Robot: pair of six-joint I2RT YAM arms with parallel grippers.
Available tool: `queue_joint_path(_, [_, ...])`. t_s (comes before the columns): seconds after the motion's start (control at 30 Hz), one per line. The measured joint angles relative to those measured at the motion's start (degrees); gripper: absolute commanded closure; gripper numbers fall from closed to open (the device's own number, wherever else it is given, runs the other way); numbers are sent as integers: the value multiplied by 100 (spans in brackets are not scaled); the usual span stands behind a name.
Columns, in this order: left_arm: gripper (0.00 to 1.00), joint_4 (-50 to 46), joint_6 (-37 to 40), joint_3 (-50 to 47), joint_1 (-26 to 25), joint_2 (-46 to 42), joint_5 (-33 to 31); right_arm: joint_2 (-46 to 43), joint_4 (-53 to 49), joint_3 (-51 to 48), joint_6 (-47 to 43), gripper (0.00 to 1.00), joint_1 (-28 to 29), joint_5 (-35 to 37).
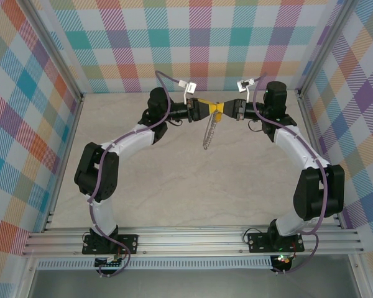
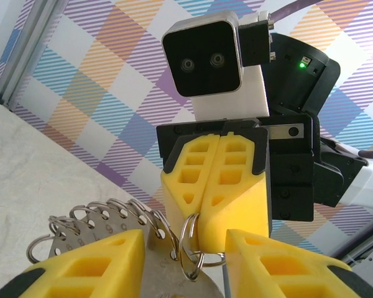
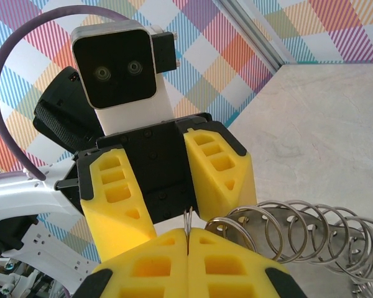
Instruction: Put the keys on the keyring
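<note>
The left gripper [image 2: 185, 264] stands half open, the keyring [image 2: 81, 226] between its jaws. The right gripper [image 2: 212, 234], opposite, is pinched shut, apparently on one wire loop [image 2: 183, 248]. Close the left squarely on the rim first.

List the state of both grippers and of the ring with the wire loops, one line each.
large thin metal keyring fringed with silvery wire loops: in the air, hanging down.
right gripper with yellow fingers: shut on one of the keyring's loops.
left gripper with yellow fingers: jaws apart around the right gripper's tips; no clear grip on anything.
</note>
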Motion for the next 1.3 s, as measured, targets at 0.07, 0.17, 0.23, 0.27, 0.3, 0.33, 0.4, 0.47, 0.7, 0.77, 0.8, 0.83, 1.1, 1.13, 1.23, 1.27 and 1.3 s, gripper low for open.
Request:
queue_joint_path(0.07, [69,9,0,0,-13,0,0,0,7,0,0,100,0,-9])
queue_joint_path(0.17, [70,42,-2,0,-22,0,0,11,15,-2,0,100,0,-11])
queue_joint_path(0.23, [70,59,-13,0,-26,0,-2,39,15,-2,-2,100,2,-22])
queue_joint_path(0.27, [71,81,-20,0,-26,0,-2,59,15,-2,-2,100,4,-26])
queue_joint_path(0.3, [72,103,-22,0,-26,0,-4,76,15,-2,-2,100,4,-26])
queue_joint_path(0.33, [74,122,-22,0,-26,0,-7,90,13,-2,-2,100,4,-31])
queue_joint_path(0.4, [84,138,-57,0,-26,9,-50,94,13,-2,-4,100,4,-50])
queue_joint_path(0.47, [90,153,-92,0,-24,20,-92,94,15,-2,-7,100,4,-70])
queue_joint_path(0.7, [100,160,-168,0,-20,22,-116,94,15,-2,-7,100,0,-74])
queue_joint_path(0.77, [100,168,-173,0,-20,22,-116,94,15,-2,-7,86,0,-72])
queue_joint_path(0.8, [100,173,-184,0,-20,22,-116,94,15,-2,-4,75,0,-70])
queue_joint_path(0.83, [100,179,-197,-2,-20,22,-129,94,17,-4,-7,69,2,-68])
queue_joint_path(1.1, [100,649,-494,-87,-26,31,-310,72,234,-267,101,60,4,-24])
queue_joint_path(1.13, [100,680,-520,-103,-26,31,-330,72,254,-289,109,60,4,-22])
queue_joint_path(1.23, [100,793,-595,-173,-26,31,-391,37,341,-380,129,59,4,13])
queue_joint_path(1.27, [100,804,-605,-184,-26,31,-404,9,367,-437,133,58,4,42])
queue_joint_path(1.3, [100,820,-621,-192,-26,31,-415,-20,400,-490,149,58,4,55])
